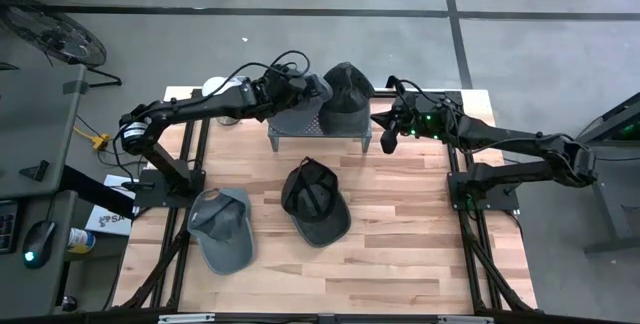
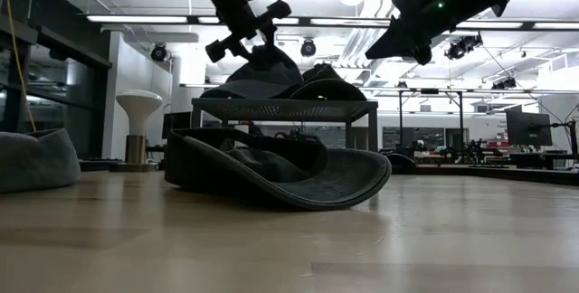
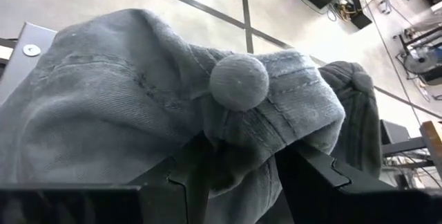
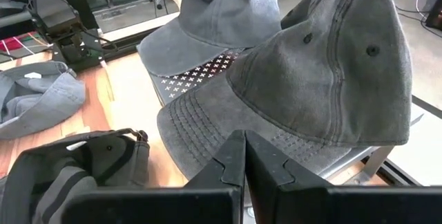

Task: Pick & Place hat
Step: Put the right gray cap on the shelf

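Observation:
A light grey cap [image 3: 124,92] lies on a perforated metal rack [image 1: 322,132] at the table's far middle, its brim [image 4: 186,48] on the shelf. My left gripper [image 1: 312,88] stands over its crown, fingers apart, with a fold of cloth between them. A dark grey cap [image 4: 324,65] rests beside it on the rack's right part. My right gripper [image 1: 388,136] hovers shut just right of the rack, touching nothing. On the table lie a black cap [image 1: 315,202], upside down, and another light grey cap [image 1: 222,229]. My left gripper comes slanting down from the table's left at the cap's crown top, just under the button [image 3: 238,80]. A fold of crown cloth [image 3: 238,172] sits in the gap between the parted fingers [image 3: 183,186]. Whether the pads still touch it, I cannot tell. The cap rests on the rack.
The rack stands on legs [image 2: 371,139] above the wooden table [image 1: 400,254]. The near half of the table, right of the black cap, has free room. A white round thing [image 1: 215,87] sits at the far left corner. Metal frame rails [image 1: 470,224] run along both sides.

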Robot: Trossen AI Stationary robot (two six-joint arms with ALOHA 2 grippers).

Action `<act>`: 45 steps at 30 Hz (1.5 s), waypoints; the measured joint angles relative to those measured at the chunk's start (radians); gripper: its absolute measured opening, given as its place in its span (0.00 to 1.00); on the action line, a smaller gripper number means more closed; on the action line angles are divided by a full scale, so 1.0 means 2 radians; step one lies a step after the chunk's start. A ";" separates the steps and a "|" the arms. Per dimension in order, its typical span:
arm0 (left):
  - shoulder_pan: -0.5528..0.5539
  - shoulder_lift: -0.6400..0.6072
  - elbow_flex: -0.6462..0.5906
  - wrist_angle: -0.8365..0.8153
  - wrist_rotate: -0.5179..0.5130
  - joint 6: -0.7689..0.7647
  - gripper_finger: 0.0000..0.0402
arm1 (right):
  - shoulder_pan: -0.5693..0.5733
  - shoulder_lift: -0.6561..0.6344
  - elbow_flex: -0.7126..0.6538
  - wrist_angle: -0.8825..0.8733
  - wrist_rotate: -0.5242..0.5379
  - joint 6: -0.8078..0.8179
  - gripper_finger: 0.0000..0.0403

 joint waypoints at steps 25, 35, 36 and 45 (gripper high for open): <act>0.000 -0.035 0.000 0.024 0.008 0.077 0.38 | 0.000 0.000 0.000 -0.004 0.003 0.002 0.00; 0.000 -0.046 0.000 0.022 0.017 0.093 0.38 | 0.000 0.000 0.000 -0.008 0.004 0.002 0.00; 0.000 -0.047 0.000 0.020 0.019 0.097 0.38 | 0.000 0.000 0.000 -0.008 0.004 0.002 0.00; 0.000 -0.070 0.000 0.022 0.020 0.120 0.38 | 0.000 0.000 0.000 -0.008 0.007 0.005 0.00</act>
